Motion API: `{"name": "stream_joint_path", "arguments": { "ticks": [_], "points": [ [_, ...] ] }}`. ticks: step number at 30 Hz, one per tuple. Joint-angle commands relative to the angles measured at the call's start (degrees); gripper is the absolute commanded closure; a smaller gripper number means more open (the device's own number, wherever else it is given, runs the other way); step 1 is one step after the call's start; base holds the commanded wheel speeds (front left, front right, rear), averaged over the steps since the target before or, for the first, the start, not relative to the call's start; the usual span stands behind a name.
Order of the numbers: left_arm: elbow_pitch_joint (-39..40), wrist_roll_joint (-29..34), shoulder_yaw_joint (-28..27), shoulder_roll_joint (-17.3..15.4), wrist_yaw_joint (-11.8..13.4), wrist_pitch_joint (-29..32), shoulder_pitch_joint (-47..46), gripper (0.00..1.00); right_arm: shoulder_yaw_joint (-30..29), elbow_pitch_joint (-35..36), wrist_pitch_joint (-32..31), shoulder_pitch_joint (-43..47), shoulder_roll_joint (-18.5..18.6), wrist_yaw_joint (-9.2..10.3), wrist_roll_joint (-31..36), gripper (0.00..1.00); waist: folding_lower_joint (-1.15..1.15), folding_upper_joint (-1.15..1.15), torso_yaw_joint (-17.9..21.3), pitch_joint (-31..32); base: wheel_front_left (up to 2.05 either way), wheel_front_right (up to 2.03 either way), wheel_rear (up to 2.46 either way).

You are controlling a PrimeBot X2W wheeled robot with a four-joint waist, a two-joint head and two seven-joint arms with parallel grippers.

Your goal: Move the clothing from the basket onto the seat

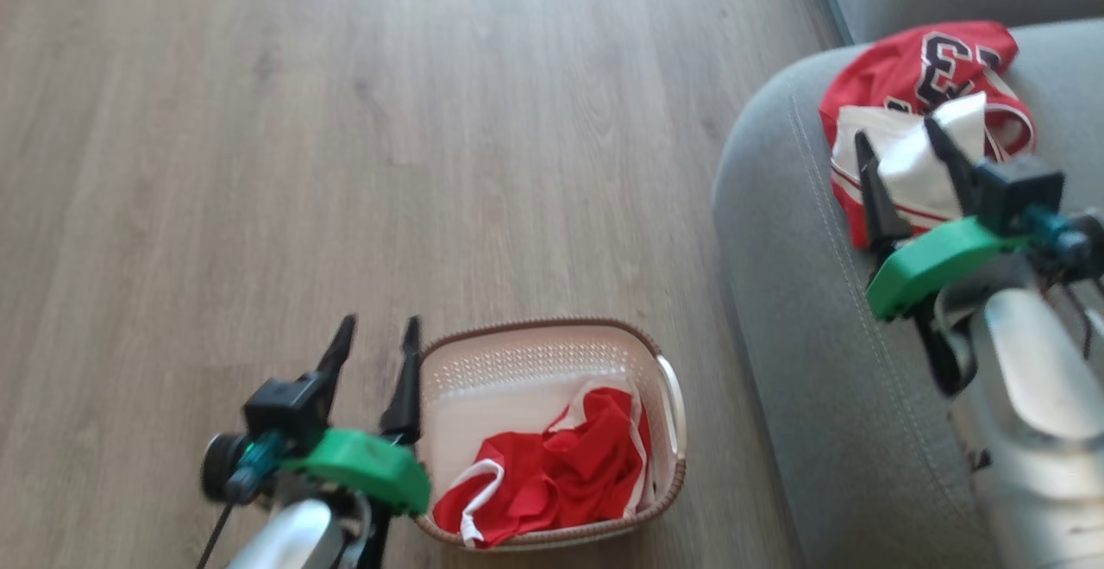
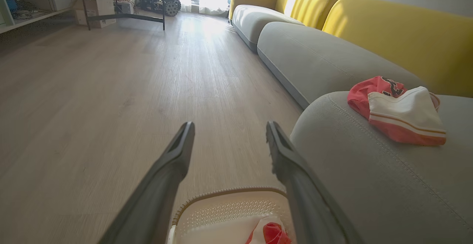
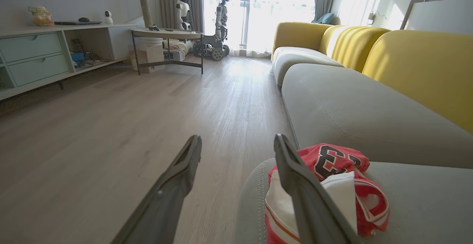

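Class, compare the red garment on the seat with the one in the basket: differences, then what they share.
The seat garment lies on the seat; the basket garment sits inside the basket.
The seat garment shows black numerals and a broad white panel; the basket garment shows mainly red with thin white trim.
Both are red-and-white and crumpled.

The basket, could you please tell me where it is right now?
In the head view the basket stands on the floor at lower centre, between the left gripper and the seat.
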State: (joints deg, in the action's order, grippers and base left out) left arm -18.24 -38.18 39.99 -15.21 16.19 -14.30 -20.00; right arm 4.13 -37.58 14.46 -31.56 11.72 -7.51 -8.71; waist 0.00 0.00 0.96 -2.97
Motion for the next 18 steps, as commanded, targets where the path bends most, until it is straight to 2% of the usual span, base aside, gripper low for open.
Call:
{"name": "stream_joint_path", "arguments": {
  "ticks": [1, 12, 18],
  "points": [
    [2.5, 0.8, -3.8, -2.1, 0.7, -0.7, 0.3, 0.00, 0.3, 2.8, 0.4, 0.8, -1.2, 0.02, 0.4, 0.00, 0.00, 0.00, -1.8, 1.9, 0.00, 0.00, 0.00],
    [7.0, 3.3, -13.0, -5.3, 3.1, -0.7, 10.1, 0.00, -4.0, 12.2, -1.2, 12.3, -7.8, 0.02, 4.2, 0.00, 0.00, 0.00, -4.3, 4.0, 0.00, 0.00, 0.00],
    [9.7, 4.8, -18.5, -5.8, 3.4, -0.7, 16.3, 0.00, -3.8, 17.7, -4.1, 19.1, -8.8, 0.02, 0.8, 0.00, 0.00, 0.00, -4.4, 4.7, 0.00, 0.00, 0.00]
  ]
}}
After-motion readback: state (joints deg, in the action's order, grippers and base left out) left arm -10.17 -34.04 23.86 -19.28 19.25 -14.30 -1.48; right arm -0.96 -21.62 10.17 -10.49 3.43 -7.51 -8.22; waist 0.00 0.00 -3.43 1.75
